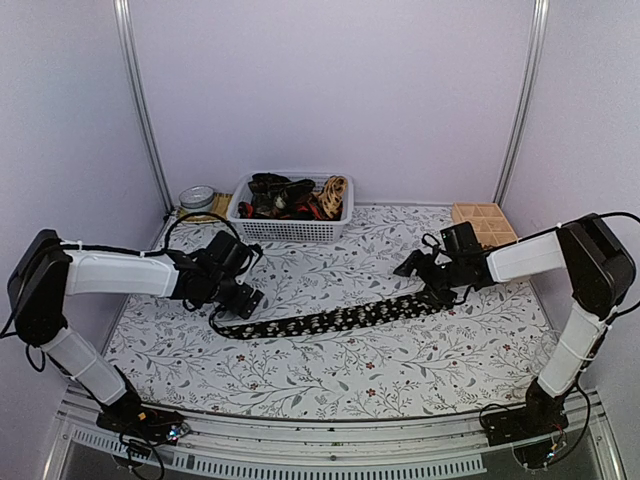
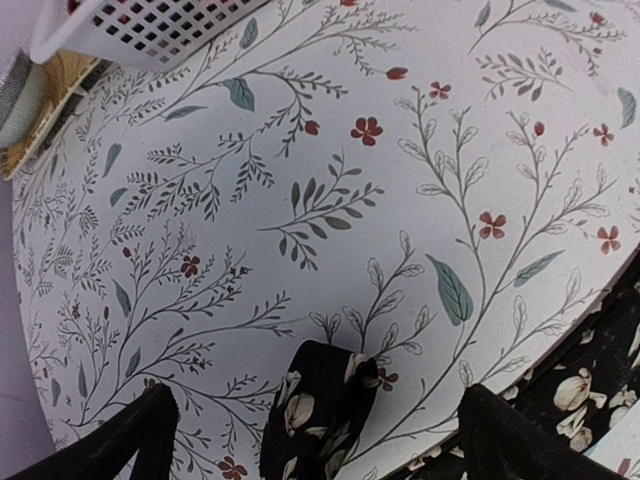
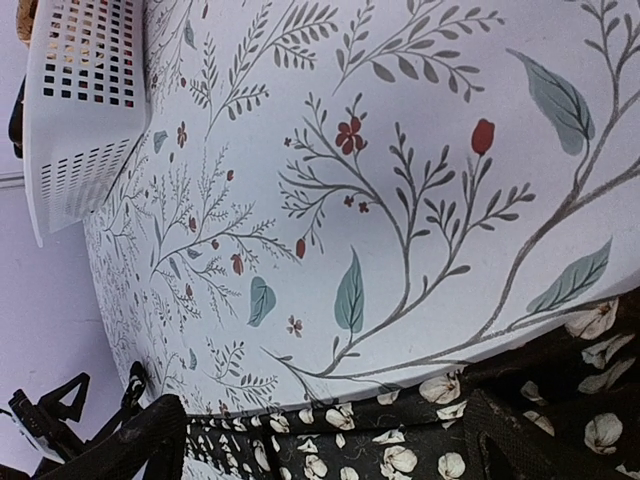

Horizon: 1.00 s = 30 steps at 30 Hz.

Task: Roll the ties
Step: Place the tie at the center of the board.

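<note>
**Operator:** Report left pincer (image 1: 228,308).

**Technician:** Open, fingers (image 2: 135,440) spread wide, low over the bench (image 1: 300,385), forward and left of the basket (image 1: 290,229). Narrow end of the black flowered tie (image 1: 335,318) curled up between the jaws, not clamped.

**Operator:** Locate tie.

**Technician:** Flat on the bench, forward of the basket, stretched lengthwise left to right. Unrolled apart from that one curl. More ties (image 1: 285,193) heaped inside the basket.

**Operator:** Report right pincer (image 1: 438,293).

**Technician:** Open as well, forward and right of the basket, straddling the wide end of the tie. No grip visible.

**Operator:** Identify step.

**Technician:** Probably start of the roll, at the narrow end.

**Operator:** State next move.

**Technician:** Close left on the curl. Turn it over toward the right, keeping the band straight. Press the wide end down with right to prevent skew.
</note>
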Each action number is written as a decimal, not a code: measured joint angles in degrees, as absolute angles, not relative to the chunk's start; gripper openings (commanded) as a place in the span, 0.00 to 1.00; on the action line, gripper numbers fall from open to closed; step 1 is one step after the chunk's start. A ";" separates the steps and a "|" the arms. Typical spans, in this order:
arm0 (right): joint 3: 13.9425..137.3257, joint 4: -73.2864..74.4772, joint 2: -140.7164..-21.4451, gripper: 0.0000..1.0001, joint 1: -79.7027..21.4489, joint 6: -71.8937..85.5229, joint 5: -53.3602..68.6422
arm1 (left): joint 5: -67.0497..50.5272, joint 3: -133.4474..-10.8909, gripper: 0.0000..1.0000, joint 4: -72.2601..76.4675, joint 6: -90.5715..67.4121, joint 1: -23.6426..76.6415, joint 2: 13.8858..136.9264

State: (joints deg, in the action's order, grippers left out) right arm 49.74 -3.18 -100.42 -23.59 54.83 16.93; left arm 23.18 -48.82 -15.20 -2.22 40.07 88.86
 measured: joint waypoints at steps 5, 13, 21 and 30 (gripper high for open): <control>46.81 -4.01 -97.93 0.98 -23.44 54.78 16.67 | 24.08 -48.71 0.89 -15.84 -2.81 39.86 88.97; 44.77 1.93 -93.47 0.98 -23.22 53.87 12.80 | 23.73 -47.51 0.77 -16.71 -3.68 38.92 89.67; 44.64 3.75 -92.71 0.98 -23.16 52.95 11.92 | 23.44 -46.61 0.48 -17.78 -5.19 37.10 90.50; 44.56 3.75 -92.64 0.98 -23.16 52.88 11.88 | 35.64 -44.58 0.48 -19.86 -12.19 35.22 89.73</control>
